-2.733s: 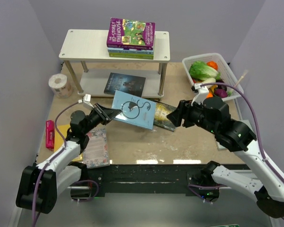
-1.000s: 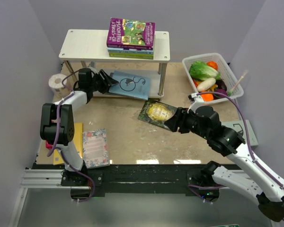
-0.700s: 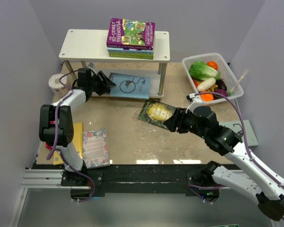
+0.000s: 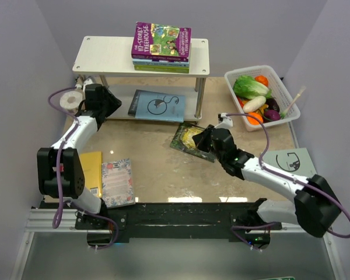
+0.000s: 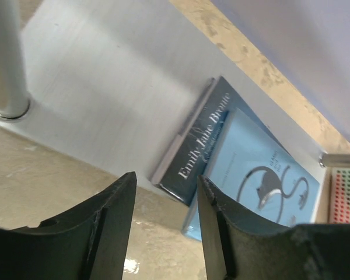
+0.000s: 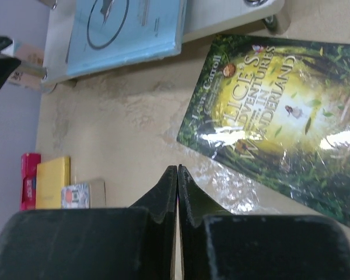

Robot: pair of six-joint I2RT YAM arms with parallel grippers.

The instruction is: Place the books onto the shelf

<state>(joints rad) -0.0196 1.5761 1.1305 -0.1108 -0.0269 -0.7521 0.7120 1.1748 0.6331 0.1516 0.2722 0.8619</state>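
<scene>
i see a stack of books [image 4: 161, 46] flat on the shelf [image 4: 105, 55] top, a light-blue book [image 4: 158, 106] overlapping a dark book [image 4: 137, 96] on its lower board; green book [image 4: 189, 139], yellow book [image 4: 92, 169] and floral book [image 4: 118, 182] lie flat on the table [image 4: 157, 169].

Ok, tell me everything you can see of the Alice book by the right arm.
The Alice book is a thin paperback with a glossy cover: green foliage around a yellow glow, with glare across it. It lies flat, face up and skewed on the table, just in front of the shelf, not on it. The right fingers are shut close beside it, not gripping it.
</scene>
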